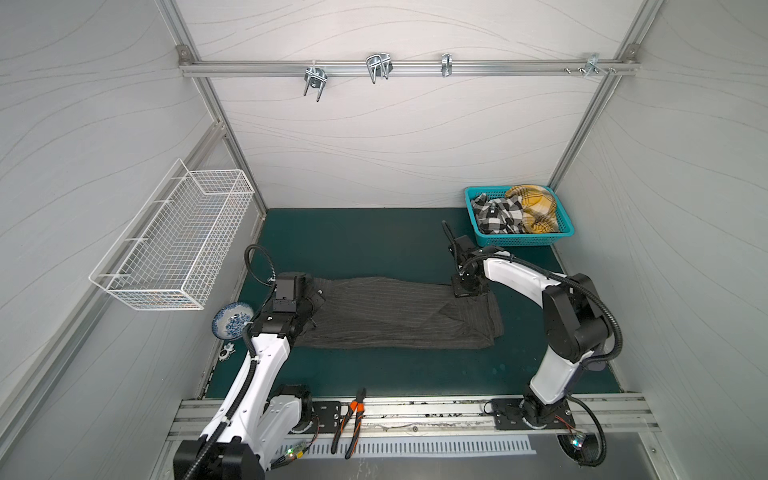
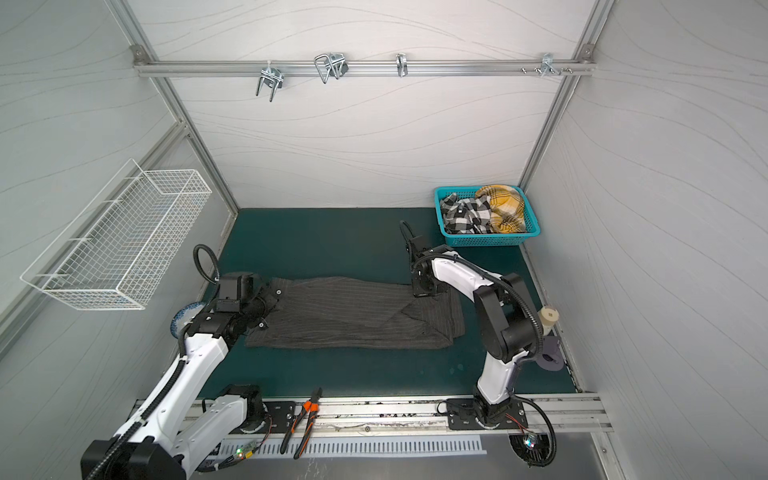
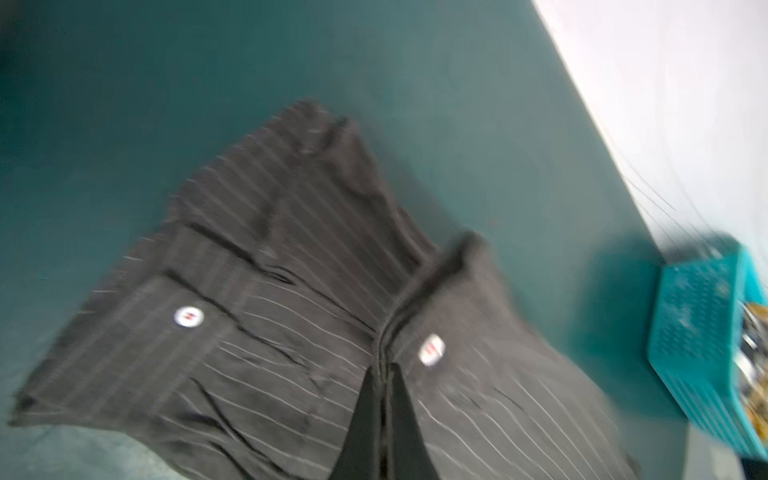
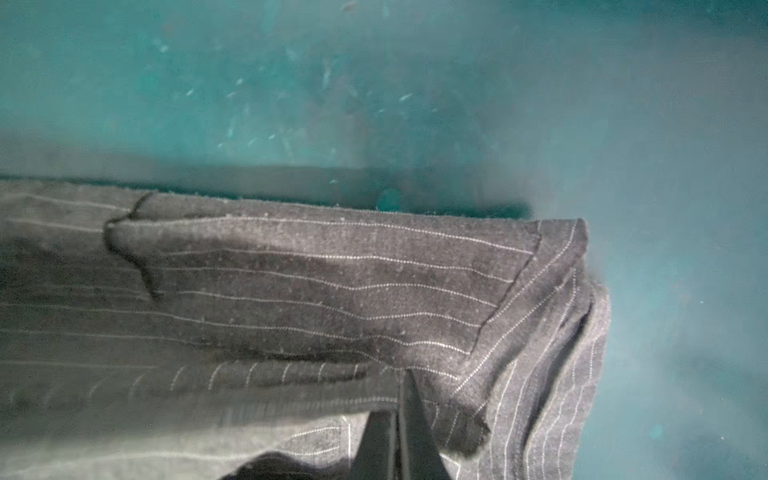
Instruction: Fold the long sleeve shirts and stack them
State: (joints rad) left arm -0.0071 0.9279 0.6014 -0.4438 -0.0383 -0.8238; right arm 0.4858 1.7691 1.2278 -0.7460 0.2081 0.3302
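**Dark pinstriped shirt (image 1: pixel 395 320) held at both ends on a green bench (image 1: pixel 374 241)**

Stretched lengthwise across the middle of the bench in both top views, folded into a long band, with one flap turned over near the right end. Left end effector (image 3: pixel 384 368) clenched on a raised ridge of cloth at the shirt's left end, between two small white buttons (image 3: pixel 189 318) in the blurred left wrist view. Right end effector (image 4: pixel 402 380) clenched on the shirt's far edge near its right end, jaws pressed together over a folded hem in the right wrist view. Teal basket (image 1: pixel 559 230) at the far right corner of the bench, well apart from the shirt, holding a black-and-white checked cloth (image 1: pixel 498 214) and a yellow plaid cloth (image 1: pixel 536 208). White wire basket (image 1: pixel 174 249) fixed on the left wall (image 1: pixel 83 166). Blue-and-white bowl (image 1: pixel 230 322) at the left edge of the bench. Orange-handled pliers (image 1: pixel 349 419) on the metal rail (image 1: pixel 436 409) at the near edge.
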